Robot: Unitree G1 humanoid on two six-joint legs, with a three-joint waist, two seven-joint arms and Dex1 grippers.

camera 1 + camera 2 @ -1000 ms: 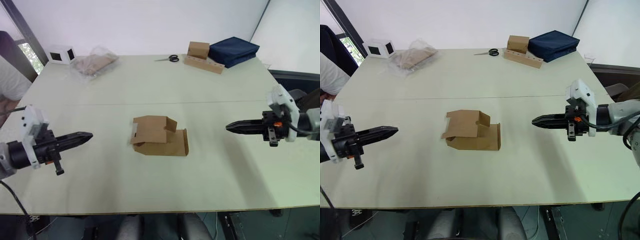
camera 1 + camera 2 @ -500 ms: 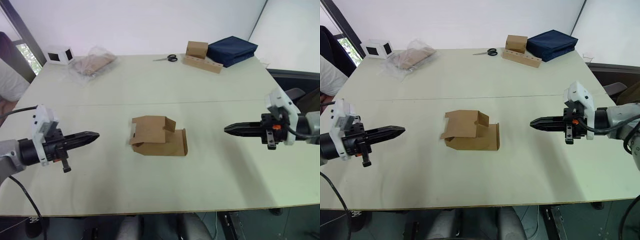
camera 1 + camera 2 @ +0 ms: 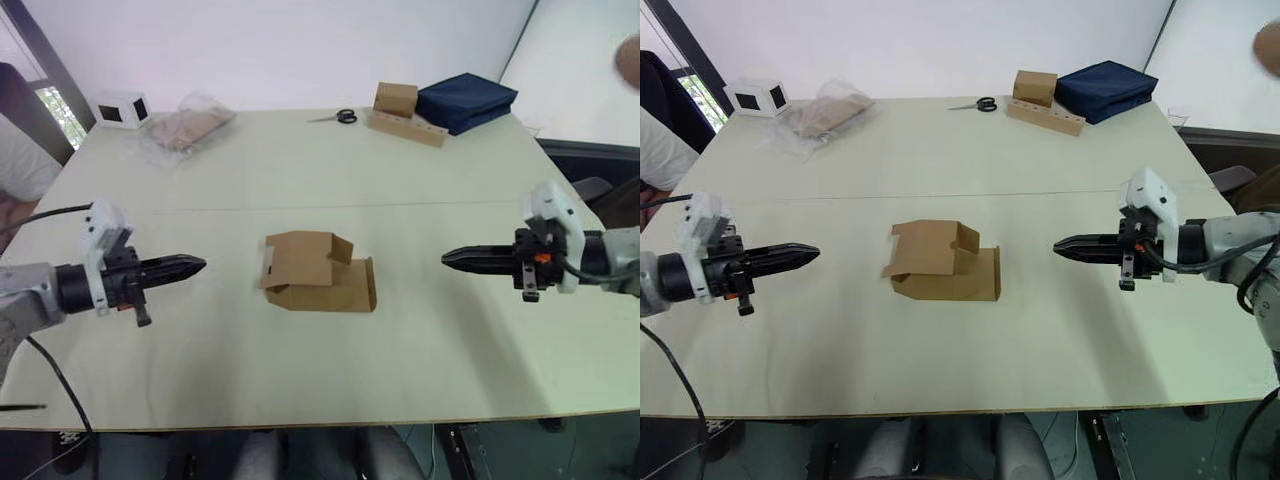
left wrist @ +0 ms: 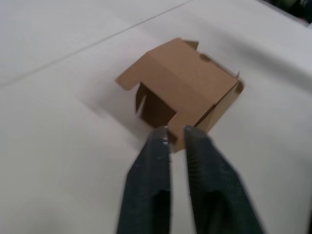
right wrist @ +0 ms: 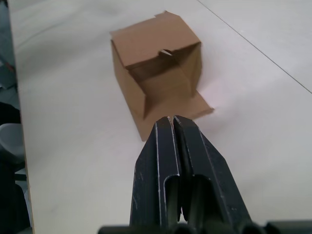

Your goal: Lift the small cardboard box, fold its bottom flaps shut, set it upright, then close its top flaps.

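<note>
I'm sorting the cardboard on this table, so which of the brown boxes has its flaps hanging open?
The small cardboard box at mid-table, between the two grippers, lies with flaps splayed open. The other brown box, at the far edge near the scissors, looks closed.

The small cardboard box (image 3: pixel 318 272) lay on its side near the middle of the table (image 3: pixel 300 180), plain brown and unprinted. Its flaps hung open, one seemingly flat on the tabletop beside it.
</note>
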